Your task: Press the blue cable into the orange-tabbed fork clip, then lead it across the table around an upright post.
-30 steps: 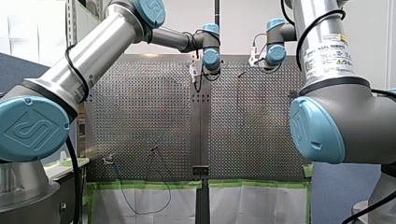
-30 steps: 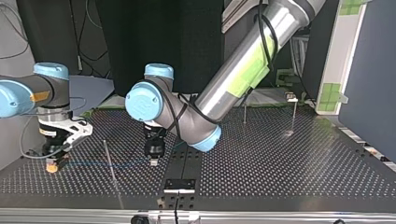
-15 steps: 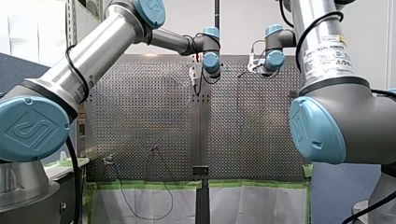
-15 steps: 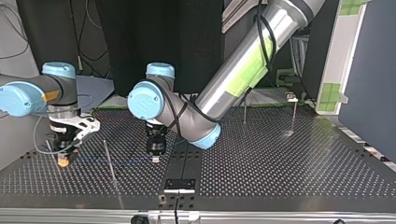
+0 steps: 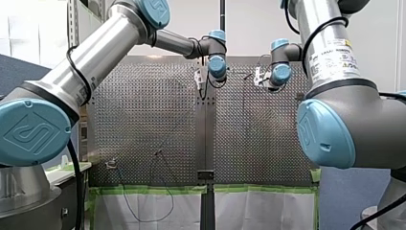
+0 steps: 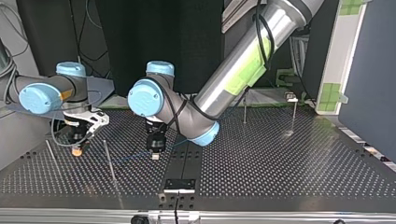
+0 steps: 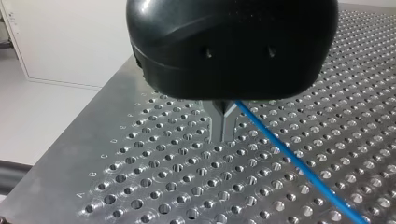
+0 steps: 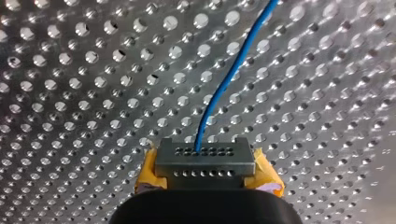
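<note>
The thin blue cable (image 6: 126,159) sags between my two grippers just over the perforated table (image 6: 280,168). My left gripper (image 7: 224,128), black with metal fingers, is shut, and the cable (image 7: 289,156) comes out at its fingertips and trails off beside it. In the top view it (image 6: 154,156) hovers near the middle seam. My right gripper (image 8: 203,154), with yellow pads, is shut on the cable (image 8: 229,79), which runs on ahead of it. It (image 6: 76,150) hangs at the top view's left. A thin upright post (image 6: 110,163) stands between the two grippers. I cannot make out an orange-tabbed clip.
A second thin post (image 6: 50,153) stands left of my right gripper in the top view, and two more posts (image 6: 244,112) (image 6: 294,114) stand far right. In the front view a small fixture (image 5: 111,164) sits near the table's front edge, with dark cable looping below (image 5: 143,213).
My right arm has carried its cable end toward the table's middle, rightward in the top view, passing a thin post. The left gripper has barely moved.
</note>
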Tool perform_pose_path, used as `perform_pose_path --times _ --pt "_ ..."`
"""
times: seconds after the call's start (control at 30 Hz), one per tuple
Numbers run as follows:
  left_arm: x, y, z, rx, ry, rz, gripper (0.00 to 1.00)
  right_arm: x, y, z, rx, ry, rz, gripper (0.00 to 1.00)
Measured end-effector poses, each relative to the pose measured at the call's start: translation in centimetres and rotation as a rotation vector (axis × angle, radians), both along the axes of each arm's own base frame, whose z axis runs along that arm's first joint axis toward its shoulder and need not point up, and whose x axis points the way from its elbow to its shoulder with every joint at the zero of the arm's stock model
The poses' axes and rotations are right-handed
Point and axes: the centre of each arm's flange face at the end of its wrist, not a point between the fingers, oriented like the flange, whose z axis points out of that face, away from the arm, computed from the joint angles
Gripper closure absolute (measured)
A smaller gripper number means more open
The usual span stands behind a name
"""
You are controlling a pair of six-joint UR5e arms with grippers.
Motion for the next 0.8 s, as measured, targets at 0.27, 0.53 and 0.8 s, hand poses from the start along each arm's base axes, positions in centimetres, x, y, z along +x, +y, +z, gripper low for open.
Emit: perform_pose_path --times 0.27,0.53,0.8 --pt "0.0 0.1 -0.1 -0.001 0.0 0.009 0.98 -0.6 -0.7 -2.9 0.012 0.0 -0.008 1.0" --pt "0.5 0.2 -0.2 -0.008 -0.011 0.021 0.98 -1.5 -1.8 -4.6 0.019 0.009 -0.013 1.0" --pt "1.4 -0.4 -3.1 0.009 0.01 0.02 0.98 -2.4 -2.3 -4.9 0.02 0.01 -0.02 1.0"
